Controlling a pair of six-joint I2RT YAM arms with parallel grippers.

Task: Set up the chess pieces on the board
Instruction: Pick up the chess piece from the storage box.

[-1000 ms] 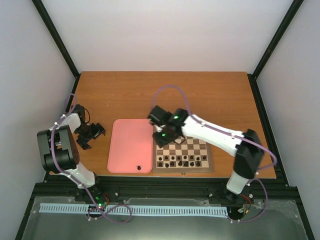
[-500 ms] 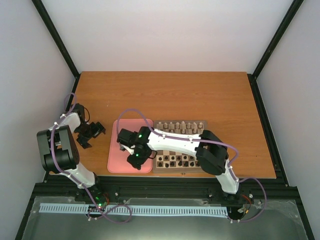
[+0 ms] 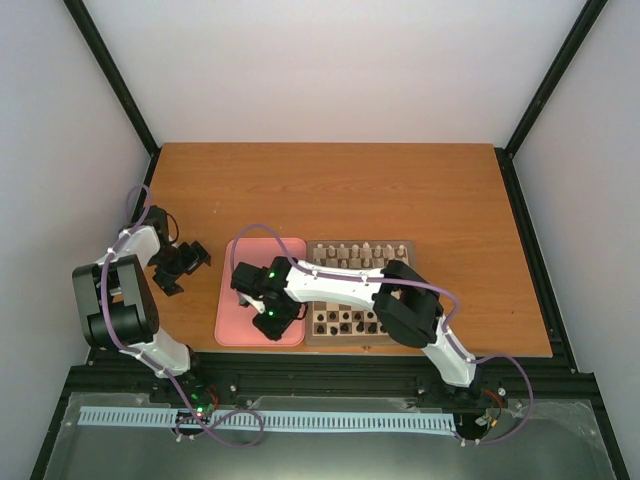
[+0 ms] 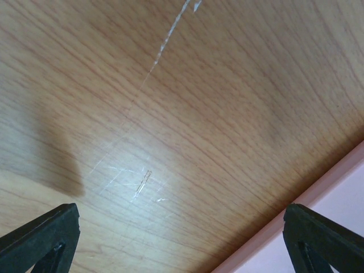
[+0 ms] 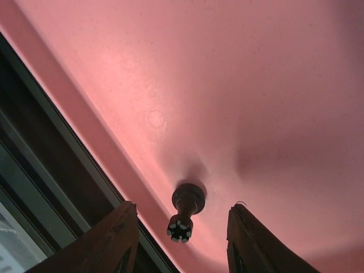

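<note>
Looking down from above, the orange-brown wooden table (image 3: 330,190) stands between white walls (image 3: 330,70) and black frame posts (image 3: 110,75). The board (image 3: 400,244) lies by the table's near edge, right of centre, with the pink tray (image 3: 245,270) directly on its left. Cream pieces (image 3: 360,251) line the board's far edge and dark pieces (image 3: 345,323) fill its near rows. The right arm reaches across the board, and the right gripper (image 3: 268,320) hangs over the tray's near right corner, hiding what lies beneath. The left gripper (image 3: 180,262) sits near the table's left edge, apart from the tray.

Left wrist view: only here do fine pale scratches (image 4: 142,182) in the wood show, with a straight stretch of the tray's edge at lower right. The fingertips (image 4: 40,239) stand wide apart with nothing between them.

Right wrist view: this alone shows one dark piece (image 5: 183,211) with a notched, white-flecked crown. It stands on the tray floor just beside the rim. The fingers (image 5: 114,239) flank it with pink visible on both sides, so the jaws are parted and touch nothing.
</note>
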